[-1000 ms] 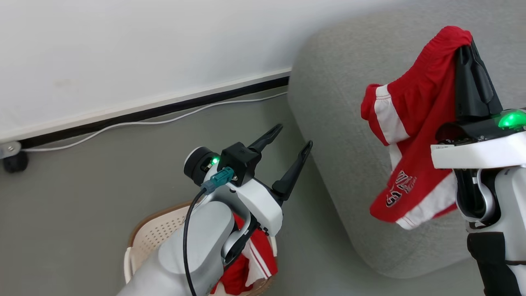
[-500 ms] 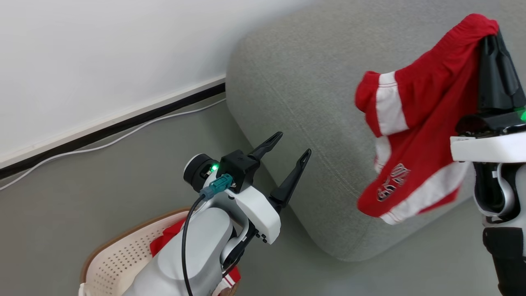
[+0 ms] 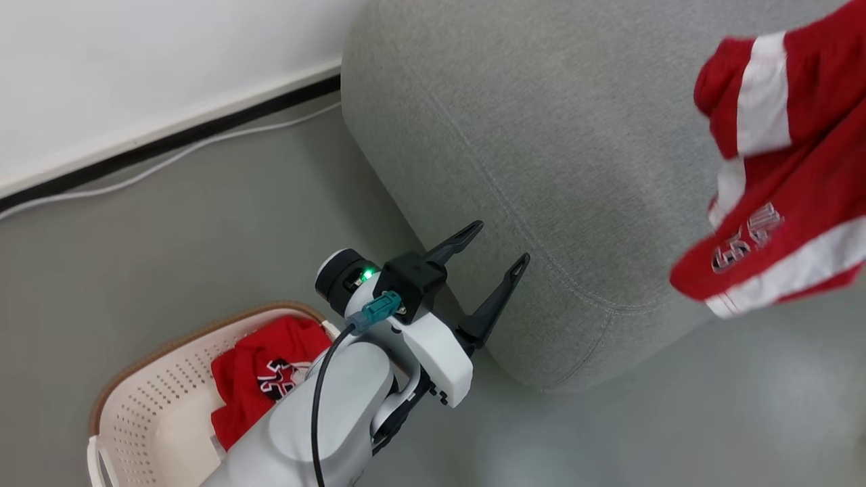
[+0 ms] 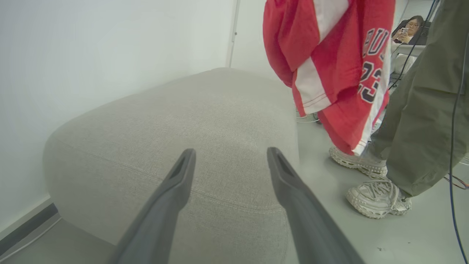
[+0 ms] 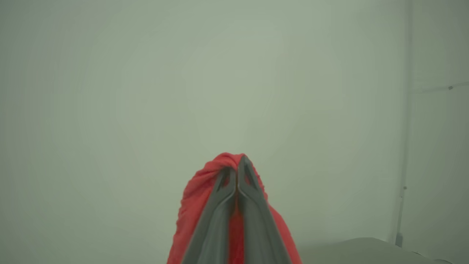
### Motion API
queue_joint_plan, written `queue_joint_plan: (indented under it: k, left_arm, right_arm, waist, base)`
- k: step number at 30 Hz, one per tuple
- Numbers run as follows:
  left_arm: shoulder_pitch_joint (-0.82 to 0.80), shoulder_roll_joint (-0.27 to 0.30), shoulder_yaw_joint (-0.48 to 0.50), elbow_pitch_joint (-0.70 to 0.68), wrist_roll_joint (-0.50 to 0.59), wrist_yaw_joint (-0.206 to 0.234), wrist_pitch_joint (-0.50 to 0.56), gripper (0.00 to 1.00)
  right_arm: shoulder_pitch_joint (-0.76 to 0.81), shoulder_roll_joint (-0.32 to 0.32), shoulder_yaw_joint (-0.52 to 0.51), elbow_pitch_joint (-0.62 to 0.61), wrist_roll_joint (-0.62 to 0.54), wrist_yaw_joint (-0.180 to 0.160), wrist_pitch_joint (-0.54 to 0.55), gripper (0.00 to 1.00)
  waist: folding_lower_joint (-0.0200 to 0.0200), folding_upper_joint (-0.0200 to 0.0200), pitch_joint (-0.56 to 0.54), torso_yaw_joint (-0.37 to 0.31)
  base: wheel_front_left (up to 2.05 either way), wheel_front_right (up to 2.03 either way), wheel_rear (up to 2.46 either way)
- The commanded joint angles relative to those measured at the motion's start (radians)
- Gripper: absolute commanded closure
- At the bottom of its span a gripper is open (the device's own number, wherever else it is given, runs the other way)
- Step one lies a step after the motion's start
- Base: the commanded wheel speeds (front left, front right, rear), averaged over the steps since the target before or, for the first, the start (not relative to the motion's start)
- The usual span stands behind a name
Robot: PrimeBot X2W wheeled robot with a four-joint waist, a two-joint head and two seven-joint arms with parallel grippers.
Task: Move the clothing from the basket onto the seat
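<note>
Red fabric is bunching around the right gripper [image 5: 237,165] in the right wrist view, where its two dark fingers are pressing together on a fold of the hanging garment [image 5: 190,212] against a pale wall. The head view is giving the lower part of that garment, dangling at 3 o'clock with white stripes and a number print, clear of the grey seat [image 3: 541,135]. Whether it is hanging over the cushion or over the floor I cannot tell.

Near the centre of the head view the left gripper [image 3: 500,243] is hovering with its fingers spread wide and nothing between them, pointing toward 1 o'clock at the seat's rounded corner. The cream basket [image 3: 142,419] is sitting on the floor at 7 o'clock, and the basket garment [image 3: 250,379] is lying crumpled inside it. A white cable [image 3: 169,159] is running along the skirting at 10 o'clock.

The left wrist view is adding a standing person [image 4: 421,110] in olive trousers at 3 o'clock, just behind the hanging garment, with pale sneakers [image 4: 377,196] planted at 4 o'clock. A seated person [image 4: 408,29] is looking at a phone far back at 1 o'clock.

Counting up: two red garments, one basket, one seat, two grippers, two people, two sneakers.
</note>
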Motion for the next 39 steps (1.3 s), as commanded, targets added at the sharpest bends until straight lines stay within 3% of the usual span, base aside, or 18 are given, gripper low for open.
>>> queue_joint_plan:
  k: [1,15,24,30,34,39]
  left_arm:
    - [-0.047,0.003,0.021,-0.024,0.009,-0.007,-0.006,0.0]
    - [-0.148,0.003,-0.068,-0.009,0.006,-0.012,-0.006,0.0]
    - [-0.197,0.003,-0.103,-0.006,0.002,0.0,-0.006,0.0]
    - [-0.213,0.003,-0.123,-0.011,-0.003,0.009,-0.006,0.0]
    - [-0.215,0.003,-0.133,-0.016,-0.01,0.019,-0.006,0.0]
    - [-0.21,0.003,-0.15,-0.018,-0.022,0.025,-0.006,0.0]
  right_arm:
    - [-0.032,-0.028,0.004,-0.017,-0.011,0.004,-0.006,1.0]
    - [-0.275,-0.188,-0.114,0.169,-0.082,0.004,-0.006,1.0]
    - [-0.453,-0.275,-0.164,0.373,-0.153,0.004,-0.006,1.0]
    - [-0.562,-0.323,-0.258,0.516,-0.23,0.004,-0.006,1.0]
    - [-0.626,-0.342,-0.367,0.556,-0.297,0.004,-0.006,1.0]
    - [-0.642,-0.303,-0.457,0.597,-0.367,0.004,-0.006,1.0]
  waist:
    - [-0.0001,-0.0001,0.034,0.011]
    - [-0.0001,-0.0001,0.237,0.097]
    - [-0.0001,-0.0001,0.333,0.162]
    - [-0.0001,-0.0001,0.384,0.208]
    - [-0.0001,-0.0001,0.416,0.247]
    - [-0.0001,-0.0001,0.444,0.285]
  base:
    - [0.0,0.0,0.0]
    - [0.0,0.0,0.0]
    - [0.0,0.0,0.0]
    - [0.0,0.0,0.0]
    - [0.0,0.0,0.0]
    - [0.0,0.0,0.0]
